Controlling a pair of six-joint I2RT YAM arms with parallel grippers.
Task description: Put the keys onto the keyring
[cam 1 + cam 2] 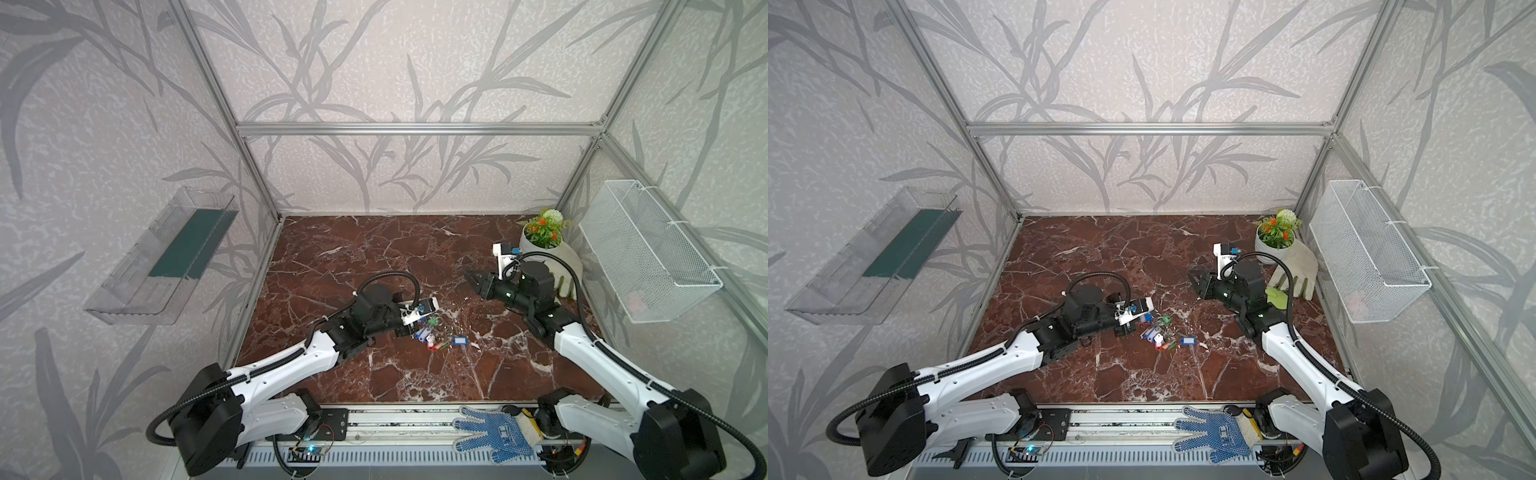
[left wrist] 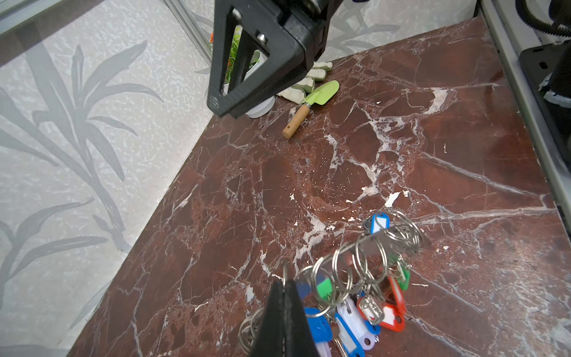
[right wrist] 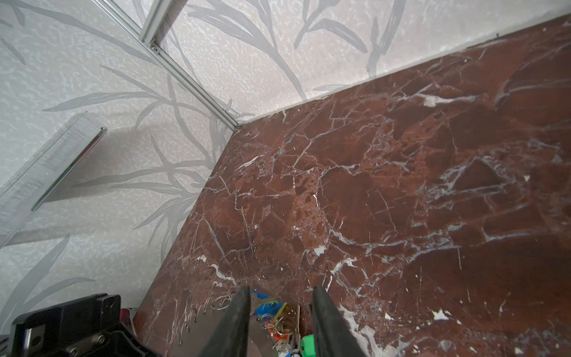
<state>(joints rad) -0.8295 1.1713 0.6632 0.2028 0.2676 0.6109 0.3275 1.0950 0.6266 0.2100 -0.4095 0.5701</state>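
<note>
Several keys hanging from keyring, tilted up off the table. Seems to leave one blue-tagged key just beside it. Left gripper clenched on keyring's rim; right gripper raised well apart, jaws parted, empty.

A robotics lab test cell dressed as a home corner — an aluminium frame holds leaf-print wallpaper panels round a red marble-look tabletop. The left arm and right arm stand on a front rail beside bare wiring. The props are domestic: a potted plant, a wire basket and a clear shelf.
</note>
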